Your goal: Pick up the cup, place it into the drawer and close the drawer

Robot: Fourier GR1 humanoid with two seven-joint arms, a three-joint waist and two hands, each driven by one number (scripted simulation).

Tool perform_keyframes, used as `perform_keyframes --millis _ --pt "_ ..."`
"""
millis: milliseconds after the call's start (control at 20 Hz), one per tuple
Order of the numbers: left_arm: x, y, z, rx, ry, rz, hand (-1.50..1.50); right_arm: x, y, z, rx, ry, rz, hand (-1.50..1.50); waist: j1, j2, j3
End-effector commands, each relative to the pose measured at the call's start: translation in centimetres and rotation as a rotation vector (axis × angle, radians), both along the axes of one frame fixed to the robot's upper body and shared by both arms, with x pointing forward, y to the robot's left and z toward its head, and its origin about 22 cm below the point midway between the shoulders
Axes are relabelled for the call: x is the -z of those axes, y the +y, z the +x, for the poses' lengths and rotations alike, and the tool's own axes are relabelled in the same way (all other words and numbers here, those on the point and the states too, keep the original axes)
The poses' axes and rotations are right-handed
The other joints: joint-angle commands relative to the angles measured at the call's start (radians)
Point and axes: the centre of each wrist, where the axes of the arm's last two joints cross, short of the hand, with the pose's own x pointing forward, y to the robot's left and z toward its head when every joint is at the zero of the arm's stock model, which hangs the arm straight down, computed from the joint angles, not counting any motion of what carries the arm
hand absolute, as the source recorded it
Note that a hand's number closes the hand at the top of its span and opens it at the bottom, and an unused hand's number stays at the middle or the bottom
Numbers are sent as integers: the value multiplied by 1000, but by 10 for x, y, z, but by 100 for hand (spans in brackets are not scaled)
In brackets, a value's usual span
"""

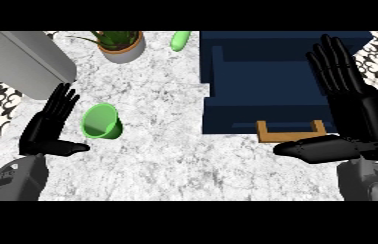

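A green cup (pixel 101 121) lies on the marble counter (pixel 162 153) at the left, its open mouth facing up and toward me. My left hand (pixel 46 127) stands open just left of the cup, fingers up, thumb pointing right below it, apart from it. The dark blue drawer (pixel 266 88) is pulled open at the right, with a tan handle (pixel 291 132) at its near edge. My right hand (pixel 341 103) is open over the drawer's right side, fingers up, thumb pointing left beside the handle.
A potted plant in a grey pot (pixel 121 46) stands at the back. A light green object (pixel 180 40) lies beside the drawer's far left corner. A grey appliance (pixel 29 63) fills the back left.
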Motion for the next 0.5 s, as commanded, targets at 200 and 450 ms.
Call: perform_keyframes --millis 200,450 --pt "46 4 -9 -32 37 17 -150 -16 -17 8 7 -3 -4 -150 -13 5 -1" --pt "62 -1 -19 -43 10 27 -150 -7 -17 5 -15 -18 13 -150 -23 9 -3"
